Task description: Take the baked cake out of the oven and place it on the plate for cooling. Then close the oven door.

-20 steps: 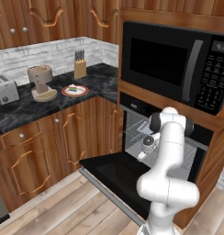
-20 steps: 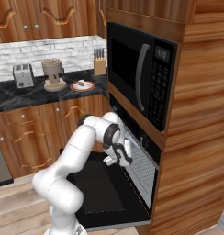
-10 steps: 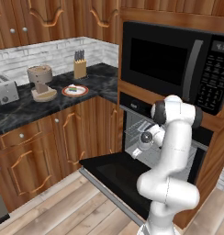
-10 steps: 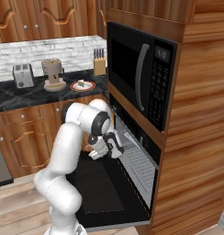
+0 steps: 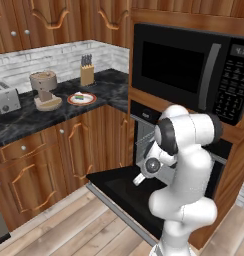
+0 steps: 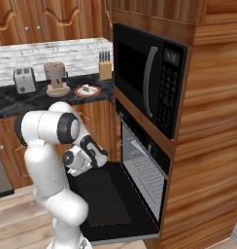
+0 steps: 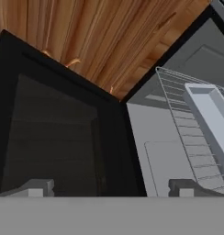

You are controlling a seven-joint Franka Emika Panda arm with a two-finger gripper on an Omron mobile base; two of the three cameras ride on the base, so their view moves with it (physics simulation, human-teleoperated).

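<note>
Hand [image 7: 109, 188] withdrew from oven [image 6: 140, 160]; microwave [image 5: 194, 70] display possibly "4:10".

Even, bright rendered light — soft shadows, no glare, slightly pixelated

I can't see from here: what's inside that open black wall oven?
Inside the black wall oven sits a wire rack carrying a pale grey tray. The tray's contents are hidden by its wall.

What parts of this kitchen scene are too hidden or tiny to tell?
- The piece on the plate, left base view: too small to tell whether it is the cake.
- Oven interior, left base view: the robot's arm blocks most of it.
- Tray on the rack, hand view: cut off by the right edge, contents unseen.
- Claw, hand view: just the fingertips show, wide apart.
</note>
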